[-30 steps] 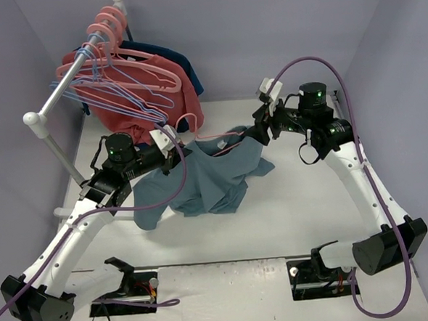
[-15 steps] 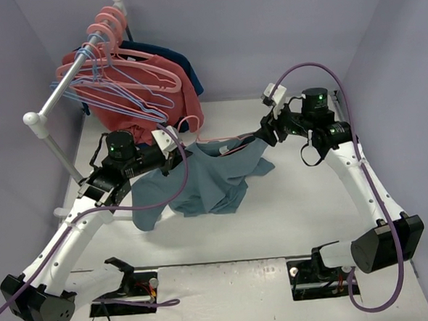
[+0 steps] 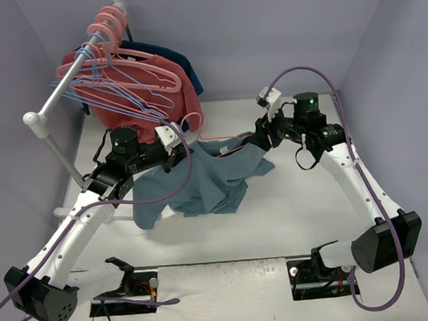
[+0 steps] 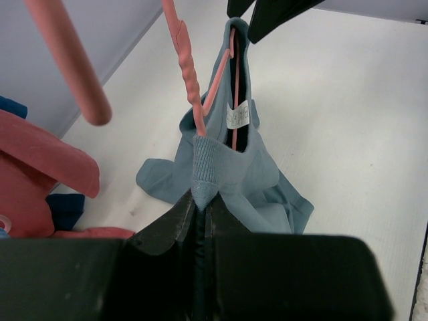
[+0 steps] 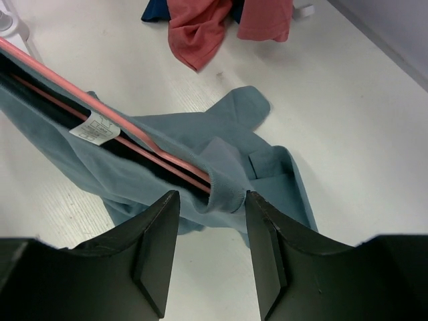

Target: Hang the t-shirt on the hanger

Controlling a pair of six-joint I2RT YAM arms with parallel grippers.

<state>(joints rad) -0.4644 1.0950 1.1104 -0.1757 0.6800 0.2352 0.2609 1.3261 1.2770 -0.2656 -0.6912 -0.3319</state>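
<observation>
The dusty teal t-shirt (image 3: 208, 183) hangs bunched between my two arms, its lower part resting on the table. The thin pale pink hanger (image 3: 214, 139) runs through its neck opening, hook (image 3: 189, 121) sticking up on the left. My left gripper (image 3: 177, 152) is shut on the ribbed collar (image 4: 202, 175), next to the hanger (image 4: 190, 87). My right gripper (image 5: 210, 200) is open. Its fingers straddle the far end of the collar (image 5: 226, 190), where the hanger (image 5: 134, 137) arm slips inside the t-shirt (image 5: 267, 177). They do not press the cloth.
A clothes rack (image 3: 63, 91) at the back left carries lavender-blue and salmon-pink hangers (image 3: 132, 71), a coral-red shirt (image 3: 149, 106) and a dark navy garment (image 3: 183, 64). The coral-red shirt (image 5: 200, 27) trails onto the table. Grey walls close in the left, back and right.
My right gripper's jaws have narrowed around the collar end and the arm has moved lower. The left gripper stays shut on the collar, nudged a little toward the back.
</observation>
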